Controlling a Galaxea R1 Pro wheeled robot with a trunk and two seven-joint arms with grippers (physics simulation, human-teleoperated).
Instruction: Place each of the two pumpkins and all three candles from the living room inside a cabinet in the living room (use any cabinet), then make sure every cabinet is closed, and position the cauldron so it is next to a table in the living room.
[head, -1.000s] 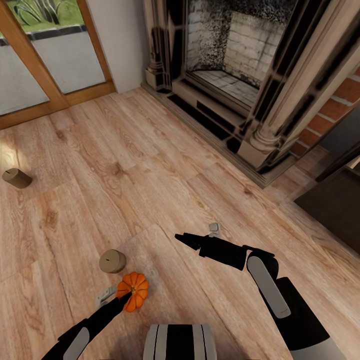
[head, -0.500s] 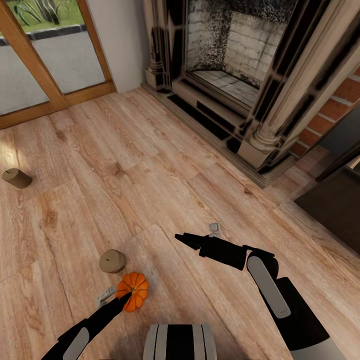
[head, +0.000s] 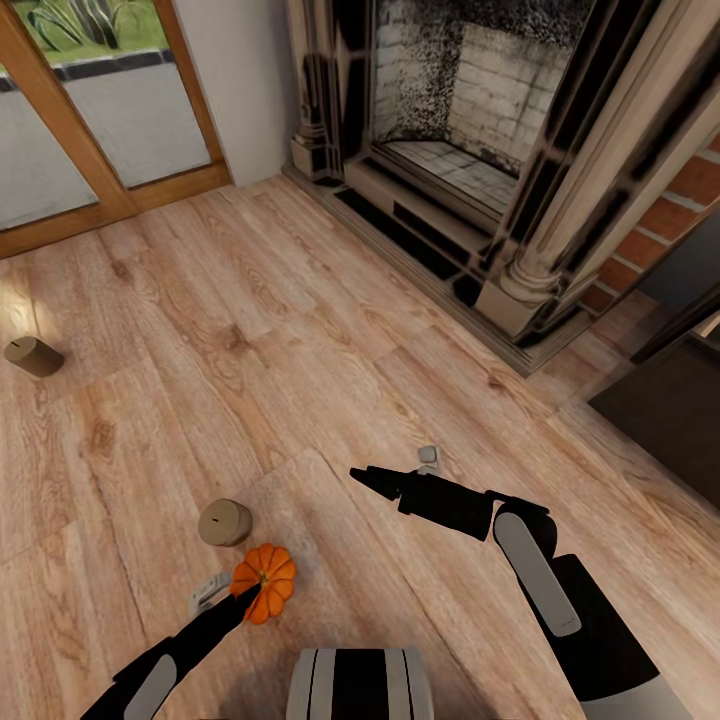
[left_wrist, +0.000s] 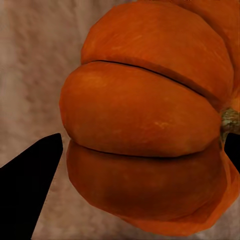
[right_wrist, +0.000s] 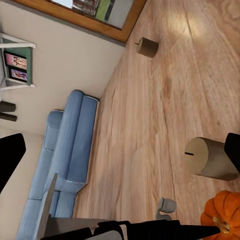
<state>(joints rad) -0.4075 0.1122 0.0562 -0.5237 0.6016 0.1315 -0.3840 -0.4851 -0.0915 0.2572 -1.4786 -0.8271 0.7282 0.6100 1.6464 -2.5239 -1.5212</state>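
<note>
A ribbed orange pumpkin (head: 270, 578) sits on the wood floor just ahead of my base. My left gripper (head: 252, 592) is around it, and in the left wrist view the pumpkin (left_wrist: 150, 120) sits between the two black fingers (left_wrist: 30, 185), which press on its sides. One tan candle (head: 225, 522) stands just beyond the pumpkin, and another candle (head: 33, 356) lies further off at the left. My right gripper (head: 362, 476) hovers open over bare floor to the right. The right wrist view shows the near candle (right_wrist: 210, 158), the far candle (right_wrist: 146, 46) and the pumpkin (right_wrist: 223, 220).
A stone fireplace (head: 470, 150) with a raised hearth fills the far right. Glass doors in a wooden frame (head: 90, 120) stand at the far left. A blue sofa (right_wrist: 70, 150) lines the wall. A dark unit (head: 670, 410) edges in at the right.
My left forearm has shifted very slightly at the pumpkin. The pumpkin, the candles and the right arm stay where they were.
</note>
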